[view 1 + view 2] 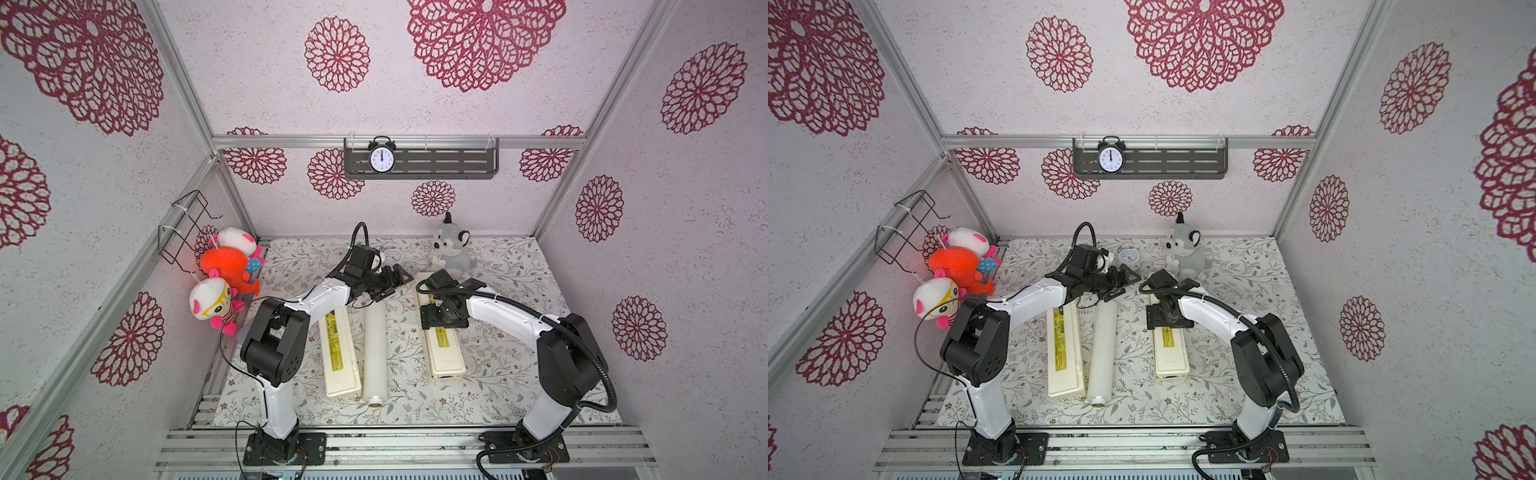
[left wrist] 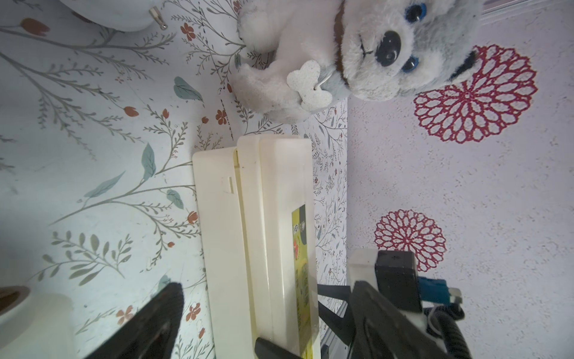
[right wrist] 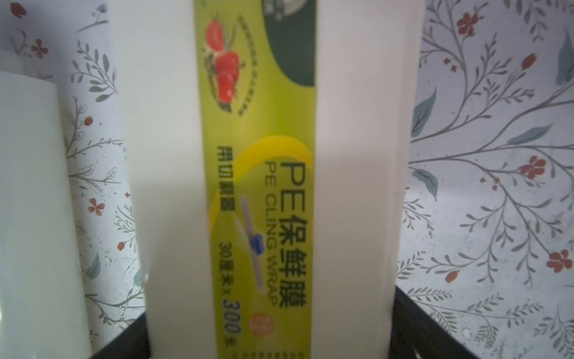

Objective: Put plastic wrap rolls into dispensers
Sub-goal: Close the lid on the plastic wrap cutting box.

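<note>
Crowded middle, open room toward the table's right edge

Both grippers spread wide: left gripper (image 1: 392,282) over roll (image 1: 376,353); right gripper (image 3: 270,348) holding right dispenser (image 1: 442,353), plush wolf (image 1: 451,249) behind.

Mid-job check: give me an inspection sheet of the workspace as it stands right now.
Surface: floral mat, flat, covering the table.
Job's things: one plastic wrap roll lies loose between two closed dispensers, the left dispenser and the right dispenser; a second roll is not seen.
Clutter: grey plush and a small round gauge at the back of the mat.
Grippers: left gripper open, empty, over the roll's far end; right gripper spread wide, its fingers closed on the right dispenser.
Cables: black hose looped along the right arm; thin wire by the left arm.
Surroundings: clock on a wall shelf; hanging plush toys on the left wall.
</note>
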